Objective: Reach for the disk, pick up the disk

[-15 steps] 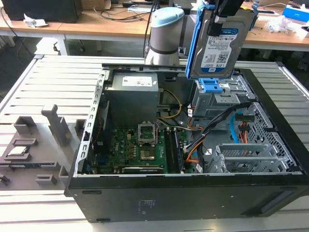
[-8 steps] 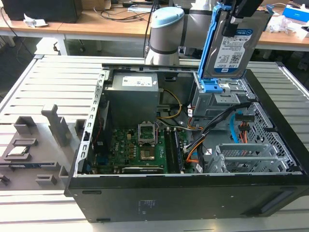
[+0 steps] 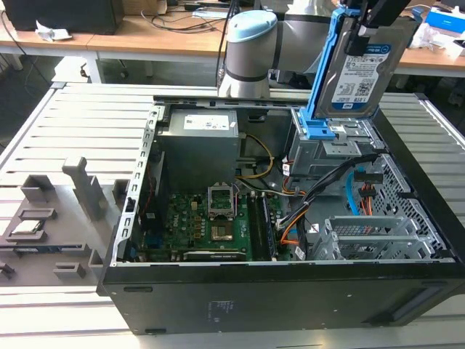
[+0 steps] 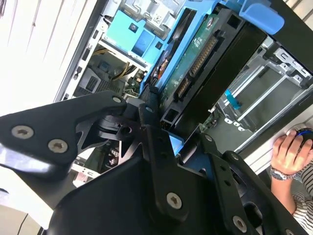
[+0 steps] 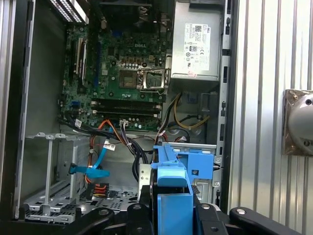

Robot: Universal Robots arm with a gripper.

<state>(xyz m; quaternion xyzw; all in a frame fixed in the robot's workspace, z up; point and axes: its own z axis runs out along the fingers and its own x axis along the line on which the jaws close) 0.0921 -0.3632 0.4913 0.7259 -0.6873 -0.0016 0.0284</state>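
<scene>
The disk (image 3: 363, 73), silver with a white-and-blue label and a blue carrier frame (image 3: 322, 80), hangs upright above the drive bay (image 3: 334, 149) at the back right of the open computer case. My gripper (image 3: 372, 25) is shut on its upper end. In the second wrist view the disk (image 4: 195, 63) appears edge-on, its circuit board side showing, clamped at my gripper (image 4: 155, 115) between black fingers (image 4: 146, 110). In the first wrist view the blue carrier (image 5: 173, 196) sits at my gripper (image 5: 172, 215), over the blue bay bracket (image 5: 195, 166).
The open case (image 3: 218, 298) holds a motherboard (image 3: 211, 225), a power supply (image 3: 200, 142), orange and blue cables (image 3: 360, 189) and a metal drive cage (image 3: 370, 236). Grey fixtures (image 3: 80, 189) stand on the slatted table at the exterior view's left. A person's hand (image 4: 288, 149) rests on a mouse.
</scene>
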